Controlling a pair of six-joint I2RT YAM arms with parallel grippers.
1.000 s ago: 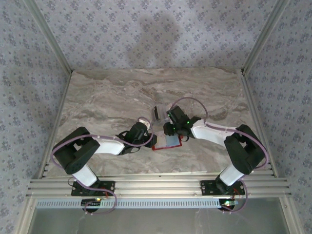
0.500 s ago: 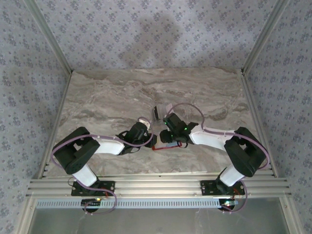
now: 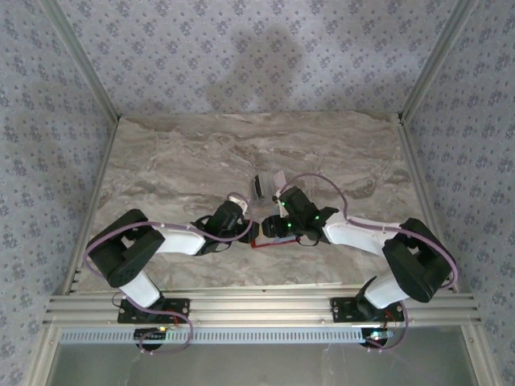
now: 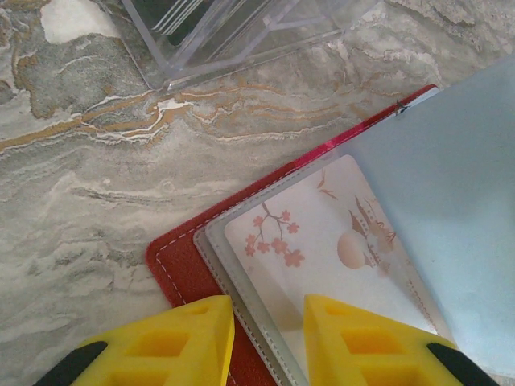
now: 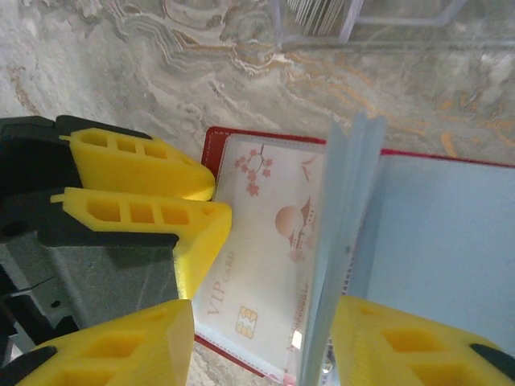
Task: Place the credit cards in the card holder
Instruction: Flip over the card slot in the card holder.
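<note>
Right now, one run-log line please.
left claw: pinning card holder corner | right claw: open astride raised pocket leaf | blossom card: pocketed

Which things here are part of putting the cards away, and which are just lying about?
Job:
red card holder
VIP card in its pocket
spare cards in the clear box

Lying about:
the clear box itself
marble table

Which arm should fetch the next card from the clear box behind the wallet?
Right, probably. The left pincer rests on the wallet at its corner, seemingly steadying it. The right pincer stands open around the raised pocket leaf, gripping nothing, with the clear box just beyond it.
</note>
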